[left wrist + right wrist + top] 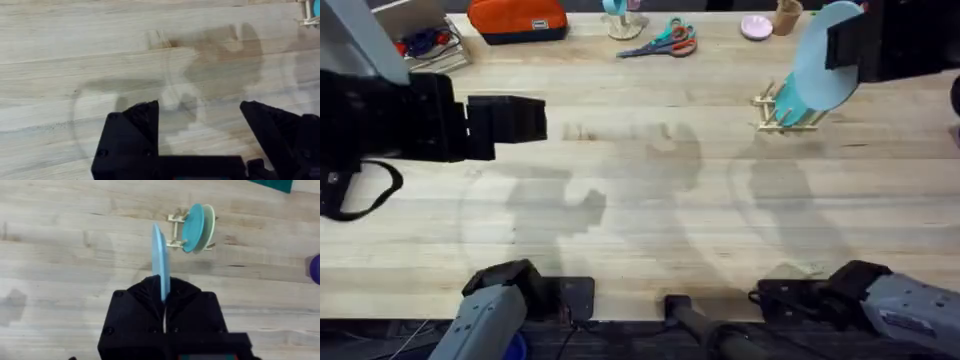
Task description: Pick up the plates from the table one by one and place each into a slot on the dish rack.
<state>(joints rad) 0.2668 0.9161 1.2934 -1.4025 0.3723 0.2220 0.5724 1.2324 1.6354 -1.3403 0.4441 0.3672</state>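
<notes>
My right gripper point(847, 45) hangs above the dish rack point(786, 112), shut on a light blue plate point(823, 58) held on edge. In the right wrist view the light blue plate point(160, 255) stands edge-on out of the gripper point(163, 289), a little short of the rack point(176, 230). A teal plate point(192, 227) and a cream plate point(212, 224) stand upright in the rack's slots. My left gripper point(510, 125) hovers over the left side of the table point(640, 220). It stands open point(200, 122) over bare wood with nothing between its fingers.
Along the far edge lie an orange pouch point(517, 17), scissors point(665, 42), a small pink dish point(756, 27) and a wooden cup point(787, 15). A light box point(420, 40) sits at the far left corner.
</notes>
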